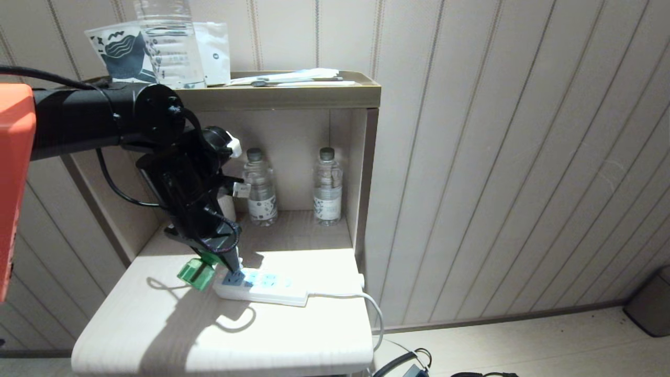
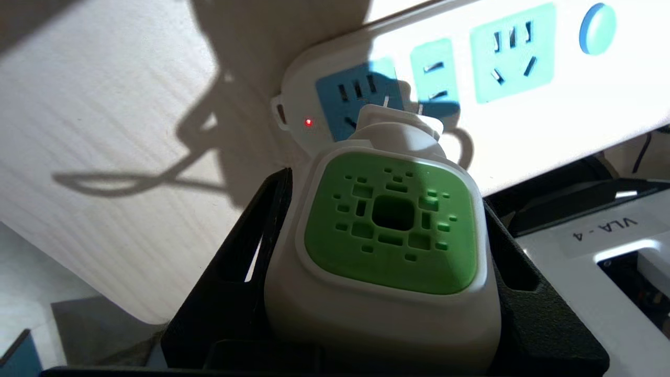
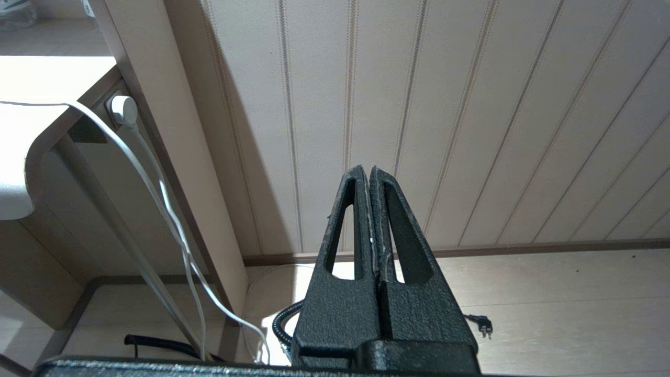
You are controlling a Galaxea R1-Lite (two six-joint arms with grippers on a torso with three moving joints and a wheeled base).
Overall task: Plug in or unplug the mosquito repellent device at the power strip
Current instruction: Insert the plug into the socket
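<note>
1. Head view: the left gripper (image 1: 226,264) points down at the near-left end of the strip (image 1: 267,286), which lies on the pale table (image 1: 157,335) with its cord (image 1: 361,301) running off the right edge. The green face of the device (image 1: 196,273) sticks out to the left of the fingers. Two water bottles (image 1: 260,188) stand in the niche behind
2. Left wrist view: the gripper's two black fingers (image 2: 246,262) pinch the white sides of the device (image 2: 390,225), green vented face to the camera. Its prongs (image 2: 387,102) sit right at the end socket (image 2: 356,99) beside a red light (image 2: 308,122); how far in they go I cannot tell
3. Right wrist view: the right gripper (image 3: 372,178) hangs beside the table, fingers pressed together, holding nothing, above the floor (image 3: 549,309)
</note>
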